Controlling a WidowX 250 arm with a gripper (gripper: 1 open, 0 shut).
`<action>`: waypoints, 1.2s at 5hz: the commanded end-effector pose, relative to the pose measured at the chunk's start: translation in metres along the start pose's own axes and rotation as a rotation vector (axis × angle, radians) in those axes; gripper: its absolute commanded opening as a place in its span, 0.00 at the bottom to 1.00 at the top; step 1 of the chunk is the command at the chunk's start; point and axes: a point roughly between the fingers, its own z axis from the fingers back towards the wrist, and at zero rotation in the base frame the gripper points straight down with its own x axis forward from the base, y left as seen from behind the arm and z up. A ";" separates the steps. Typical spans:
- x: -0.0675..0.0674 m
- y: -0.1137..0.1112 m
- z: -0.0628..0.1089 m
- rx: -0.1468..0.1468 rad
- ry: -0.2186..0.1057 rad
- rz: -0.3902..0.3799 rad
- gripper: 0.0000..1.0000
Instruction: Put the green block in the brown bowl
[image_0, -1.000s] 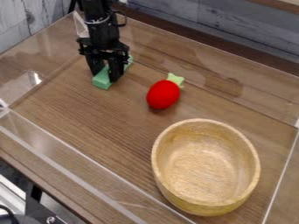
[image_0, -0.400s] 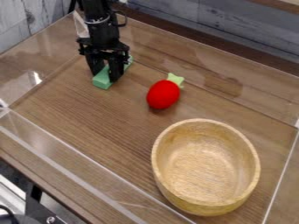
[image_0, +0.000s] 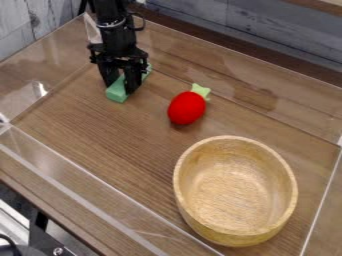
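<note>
Up and left of the brown bowl (image_0: 235, 192), well apart: gripper (image_0: 118, 72) at the green block (image_0: 118, 92), jaws closed down, pinching it. Block sits on or just over the wood table (image_0: 107, 150); contact unclear. Red strawberry (image_0: 187, 108), green top, lies between block and bowl, nearer the bowl.

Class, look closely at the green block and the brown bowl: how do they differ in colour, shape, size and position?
The green block is mint green, while the brown bowl is light tan.
The block is a narrow bar; the bowl is round and hollow with a thick rim.
The block is much smaller than the bowl.
The block is at the gripper, whereas the bowl stands away from it.
Both look plain.
</note>
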 end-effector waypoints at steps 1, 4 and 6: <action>0.002 0.000 0.030 0.015 -0.059 0.012 0.00; -0.007 -0.006 0.054 -0.010 -0.049 0.031 0.00; -0.026 -0.046 0.116 -0.066 -0.103 -0.008 0.00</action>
